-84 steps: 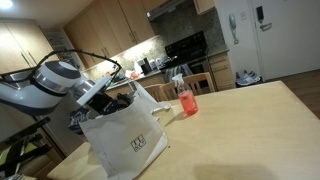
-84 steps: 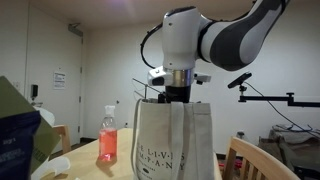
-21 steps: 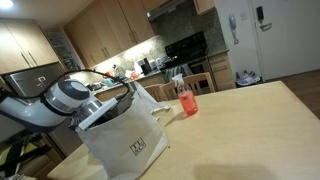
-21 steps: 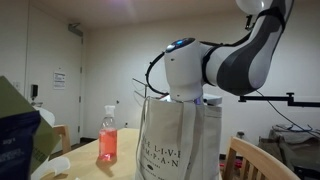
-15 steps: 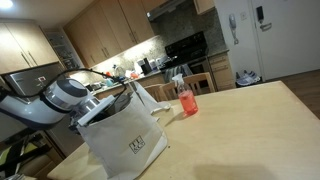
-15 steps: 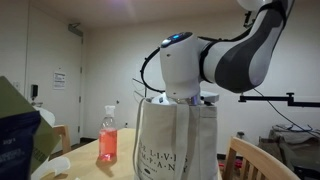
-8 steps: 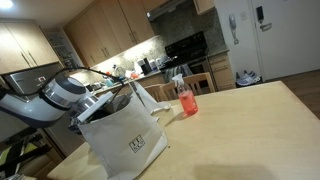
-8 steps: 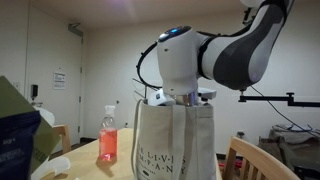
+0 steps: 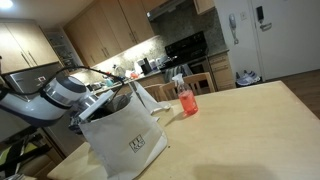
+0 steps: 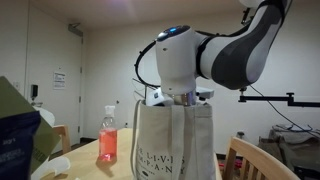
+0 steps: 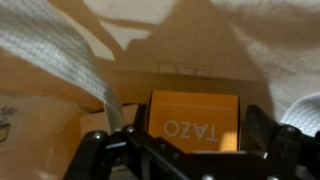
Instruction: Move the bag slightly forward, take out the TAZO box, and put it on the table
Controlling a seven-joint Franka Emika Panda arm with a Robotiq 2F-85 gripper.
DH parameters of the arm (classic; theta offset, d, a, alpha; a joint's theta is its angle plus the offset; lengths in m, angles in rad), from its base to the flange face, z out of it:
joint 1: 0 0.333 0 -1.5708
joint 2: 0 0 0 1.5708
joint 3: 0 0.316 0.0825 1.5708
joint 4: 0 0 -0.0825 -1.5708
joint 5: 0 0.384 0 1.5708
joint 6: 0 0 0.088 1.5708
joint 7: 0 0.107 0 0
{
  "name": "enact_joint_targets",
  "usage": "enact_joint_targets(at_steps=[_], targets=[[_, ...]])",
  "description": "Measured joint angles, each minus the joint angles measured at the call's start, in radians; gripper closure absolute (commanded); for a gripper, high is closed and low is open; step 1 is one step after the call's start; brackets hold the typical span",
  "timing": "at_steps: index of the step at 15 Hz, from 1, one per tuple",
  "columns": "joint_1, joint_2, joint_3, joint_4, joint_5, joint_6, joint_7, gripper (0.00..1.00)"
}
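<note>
The end effector (image 11: 188, 150) hangs wide open and empty inside the bag (image 9: 125, 135), jaws straddling the orange box (image 11: 195, 118), so it's best to sink straight down before squeezing.

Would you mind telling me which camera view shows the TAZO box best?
The wrist view: the TAZO box fills the middle, orange face and white lettering plain, inside the bag. In both exterior views the bag hides it completely.
</note>
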Motion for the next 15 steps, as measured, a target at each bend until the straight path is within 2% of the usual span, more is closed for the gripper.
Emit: enact_joint_targets(at_steps=[15], targets=[[-0.002,0.064,-0.010,0.046,-0.026,0.000,-0.005,0.00]])
